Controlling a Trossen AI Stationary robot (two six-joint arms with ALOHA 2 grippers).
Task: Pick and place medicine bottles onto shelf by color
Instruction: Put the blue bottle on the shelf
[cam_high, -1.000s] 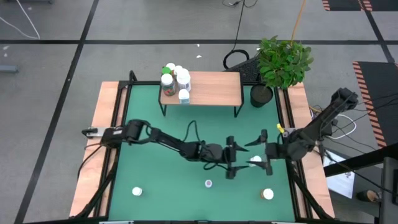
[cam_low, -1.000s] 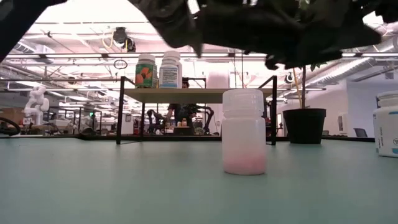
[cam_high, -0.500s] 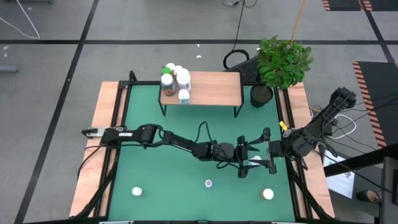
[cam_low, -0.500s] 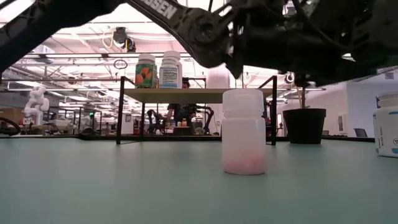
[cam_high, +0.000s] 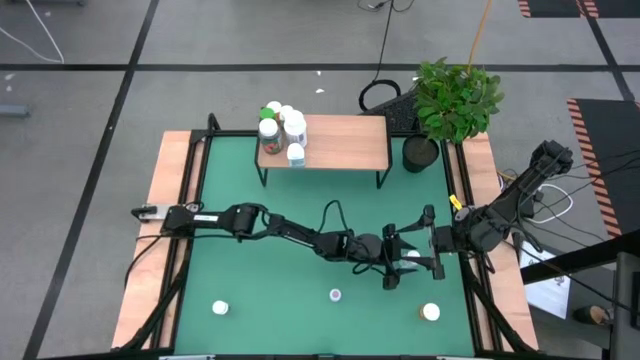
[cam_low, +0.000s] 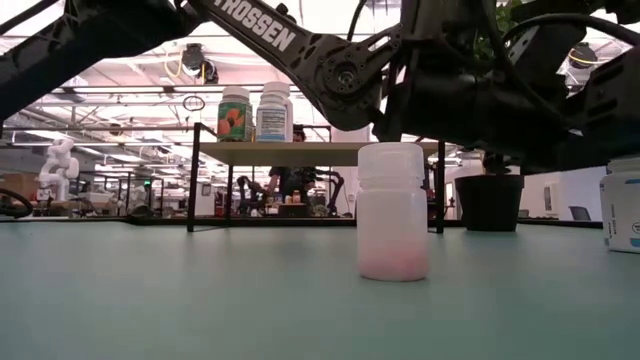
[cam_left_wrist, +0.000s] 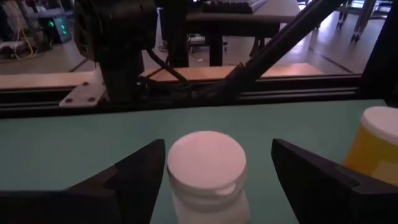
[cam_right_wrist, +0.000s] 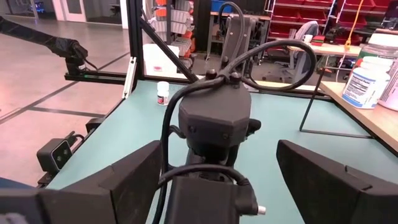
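Observation:
A white medicine bottle with a white cap stands upright on the green mat, right of centre. My left gripper reaches level across the mat and is open, with one finger close beside the cap and the other finger a gap away. My right gripper hangs open just right of that bottle and faces the left gripper's housing. Several medicine bottles stand at the left end of the shelf.
Loose bottles stand on the near mat: a white one, a small one and a yellowish one with a white cap, also seen in the left wrist view. A potted plant stands at the back right.
My left gripper has moved toward the table's right edge and sunk down to the white bottle, so that its fingers now stand on either side of the cap. The bottle has not moved.

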